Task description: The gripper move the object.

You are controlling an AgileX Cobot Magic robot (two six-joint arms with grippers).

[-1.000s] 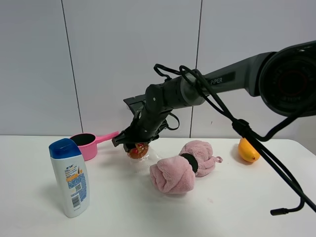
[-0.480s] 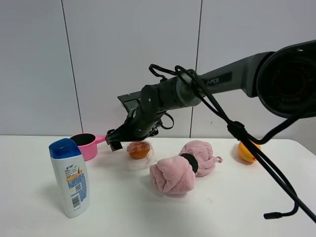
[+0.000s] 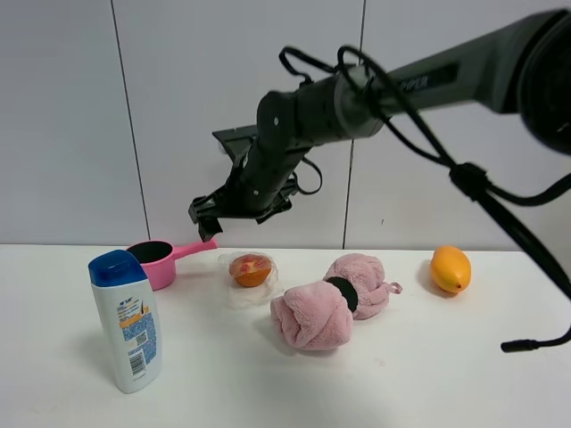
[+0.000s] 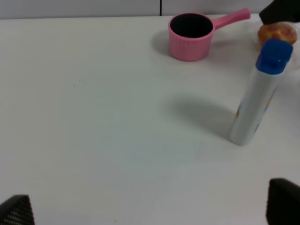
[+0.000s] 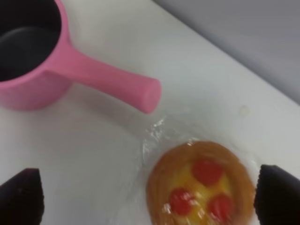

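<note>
The object, a small golden-brown tart [image 3: 252,269] with red spots in loose clear plastic, lies on the white table [image 3: 428,357] between the pink cup and the pink towel. My right gripper [image 3: 207,221] hangs in the air above and to the left of it, open and empty. In the right wrist view the tart [image 5: 201,185] lies on the table below the two spread fingertips [image 5: 21,194], and the gripper [image 5: 150,197] touches nothing. My left gripper [image 4: 150,213] is open and empty over bare table, and the tart [image 4: 277,33] shows far off. The left arm does not show in the exterior view.
A pink cup [image 3: 153,263] with a handle stands left of the tart. A white bottle with a blue cap [image 3: 125,321] stands at the front left. A rolled pink towel [image 3: 330,299] lies right of the tart. An orange-yellow mango [image 3: 449,268] lies at the right.
My right gripper has let go of the tart and risen up and to the left. The tart stays on the table. The mango, briefly half hidden by the cable, shows whole again.
</note>
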